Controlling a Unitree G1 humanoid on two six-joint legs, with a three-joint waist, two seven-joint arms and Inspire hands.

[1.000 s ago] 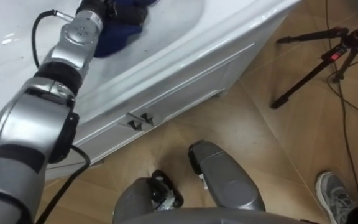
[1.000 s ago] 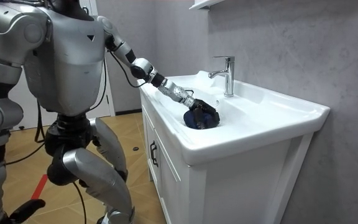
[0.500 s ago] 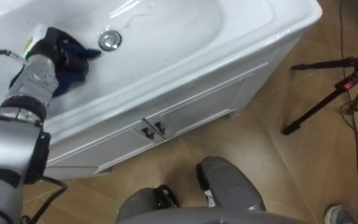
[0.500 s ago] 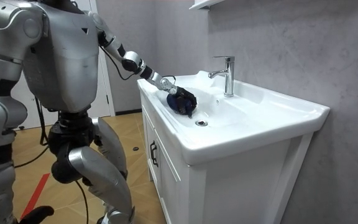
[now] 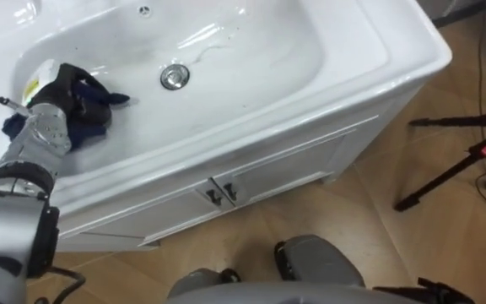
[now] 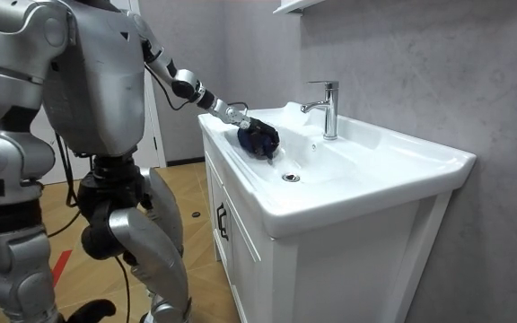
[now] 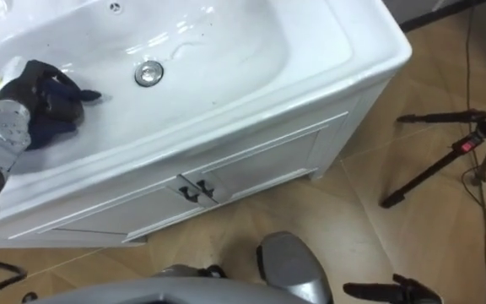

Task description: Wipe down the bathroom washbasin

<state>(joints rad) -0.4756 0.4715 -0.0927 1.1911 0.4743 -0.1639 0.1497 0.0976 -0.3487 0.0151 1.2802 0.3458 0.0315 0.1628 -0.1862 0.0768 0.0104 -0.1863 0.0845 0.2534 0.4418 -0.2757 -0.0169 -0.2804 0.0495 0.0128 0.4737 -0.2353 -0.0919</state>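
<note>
The robot stands at a white vanity cabinet (image 5: 268, 169), its left arm reaching into the basin (image 5: 251, 51). The left hand (image 5: 64, 83) has its fingers curled over a dark blue cloth (image 5: 93, 116), which is bunched against the left slope of the bowl, near the drain (image 5: 174, 76) but apart from it. The faucet (image 6: 328, 108) rises behind the bowl. A tripod (image 5: 471, 160) stands on the floor.

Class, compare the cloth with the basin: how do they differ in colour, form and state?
The cloth is dark blue; the basin is white. The cloth is soft and crumpled; the basin is hard and glossy. The cloth is gripped by the left hand; the basin sits fixed on its cabinet. Shared: they touch.
</note>
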